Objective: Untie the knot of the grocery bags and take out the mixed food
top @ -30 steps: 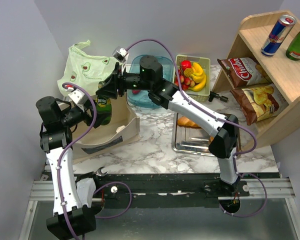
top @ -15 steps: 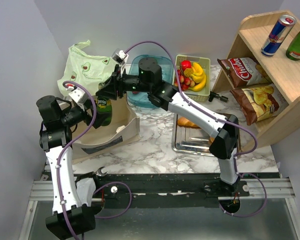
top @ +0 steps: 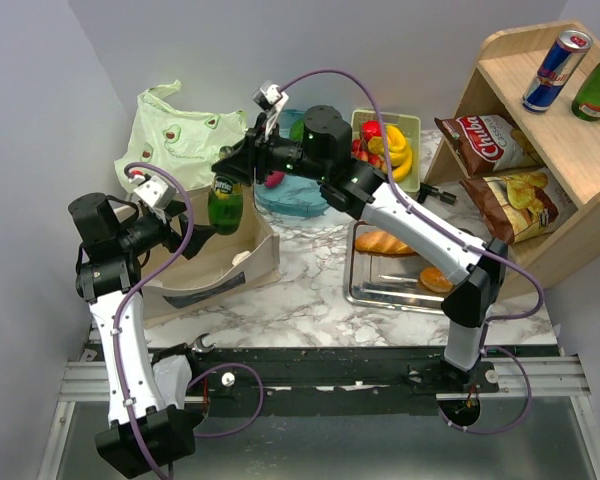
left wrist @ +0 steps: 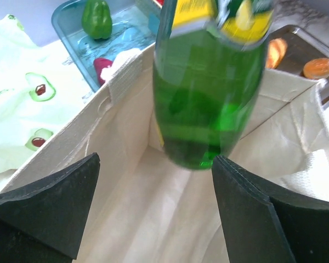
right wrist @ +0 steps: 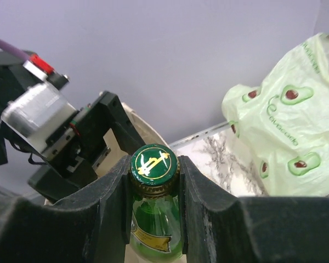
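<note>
- Green bottle (top: 225, 205) hangs upright over the open beige tote (top: 220, 272) in the top view, with the right end effector (top: 227, 177) pinching its neck. You are partway through the take-out step, lifting food from the tote. The left end effector (top: 192, 236) hovers above the tote. The pale green bag (top: 180, 135) lies slack on the desk (top: 300, 300) behind the tote, and I cannot tell whether its handles are knotted.
- From the left wrist, your left end effector is spread wide with nothing in it. The bottle's base hangs just beyond the two fingertips, apart from both, over the tote's pale floor. I cannot tell from here whether the base is above the rim. Beyond the tote wall, the blue tray (left wrist: 71, 33) holds a green bell pepper (left wrist: 96, 19) and a magenta-red vegetable (left wrist: 102, 67).
- From the right wrist, the right end effector is closed tight on the neck just under the cap, one finger on each side. The grip looks centred, and the bottle looks close to plumb.
- For the next move, I judge you should raise the bottle until its base clears the tote rim. Then carry it toward the tray or bare desk and set it down upright before you release it. With only the neck held, the bottle may swing, so move slowly and keep the left fingers off the glass.
</note>
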Action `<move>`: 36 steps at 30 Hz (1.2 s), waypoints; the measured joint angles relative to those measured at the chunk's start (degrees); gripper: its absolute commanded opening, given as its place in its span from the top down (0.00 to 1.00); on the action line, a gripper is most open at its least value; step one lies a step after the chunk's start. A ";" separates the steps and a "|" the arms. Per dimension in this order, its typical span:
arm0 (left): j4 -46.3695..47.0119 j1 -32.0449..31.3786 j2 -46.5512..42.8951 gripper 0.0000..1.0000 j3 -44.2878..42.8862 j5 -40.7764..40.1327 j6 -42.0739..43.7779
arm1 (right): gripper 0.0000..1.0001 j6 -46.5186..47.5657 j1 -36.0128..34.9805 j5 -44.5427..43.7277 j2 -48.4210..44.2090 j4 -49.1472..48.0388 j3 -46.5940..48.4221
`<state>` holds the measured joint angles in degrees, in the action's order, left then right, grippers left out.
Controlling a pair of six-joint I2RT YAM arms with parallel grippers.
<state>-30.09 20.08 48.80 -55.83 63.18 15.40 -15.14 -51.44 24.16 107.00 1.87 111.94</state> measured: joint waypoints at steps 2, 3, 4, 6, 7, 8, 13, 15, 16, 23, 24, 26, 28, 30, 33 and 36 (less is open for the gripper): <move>-0.35 0.11 0.28 0.22 0.02 -1.07 1.64 | 0.99 0.13 0.39 -0.98 -0.92 0.17 0.59; -0.52 0.11 0.50 0.23 0.07 -2.01 2.49 | 0.99 0.33 0.59 -1.53 -1.31 0.66 1.25; -0.55 0.11 0.72 0.24 0.17 -2.95 3.23 | 0.99 0.79 0.74 -2.14 -1.66 1.18 1.99; -0.46 0.11 1.09 0.26 0.68 -5.38 4.22 | 0.99 2.34 0.94 -3.50 -2.49 2.58 3.76; -0.46 0.11 1.40 0.26 1.01 -6.88 4.81 | 0.99 3.61 1.01 -4.50 -3.08 3.54 4.74; -0.50 0.11 1.75 0.26 1.11 -7.93 5.22 | 0.99 5.05 1.20 -5.60 -3.82 4.66 5.68; -0.61 0.11 5.46 0.27 1.11 -13.09 7.30 | 0.99 12.57 2.05 -12.28 -11.19 10.29 6.80; -0.52 0.11 6.43 0.28 1.11 -14.47 7.72 | 0.99 15.39 3.19 -14.67 -15.61 12.28 5.92; -0.50 0.09 6.64 0.28 1.11 -14.78 7.80 | 0.99 16.68 3.87 -15.78 -17.75 13.40 5.73; -0.48 -3.15 8.92 0.28 0.72 -16.76 9.40 | 0.99 20.85 17.03 -18.80 -29.62 17.27 3.54; -0.48 -3.93 9.35 0.28 0.55 -17.29 9.77 | 0.99 20.94 19.65 -18.84 -30.58 18.05 3.50; -0.50 -4.98 10.08 0.28 0.11 -17.84 10.19 | 0.99 20.85 24.33 -18.95 -31.80 19.19 3.34; -0.52 -6.01 11.06 0.28 -0.61 -18.45 10.54 | 0.99 20.26 28.35 -18.82 -33.16 20.24 2.56; -0.46 -6.78 12.00 0.28 -1.05 -18.88 10.73 | 0.99 19.67 31.89 -18.49 -34.75 21.51 1.18; -0.44 -7.80 12.72 0.28 -1.07 -19.43 10.88 | 0.99 18.73 37.05 -18.29 -36.74 24.46 0.46; -0.39 -9.01 13.16 0.28 -1.07 -19.76 10.97 | 0.99 17.68 42.47 -18.29 -38.07 25.94 1.11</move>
<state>-30.48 11.07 61.95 -56.90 43.42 26.37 2.55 -8.97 5.87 68.93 27.81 113.06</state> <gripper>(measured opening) 0.729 0.376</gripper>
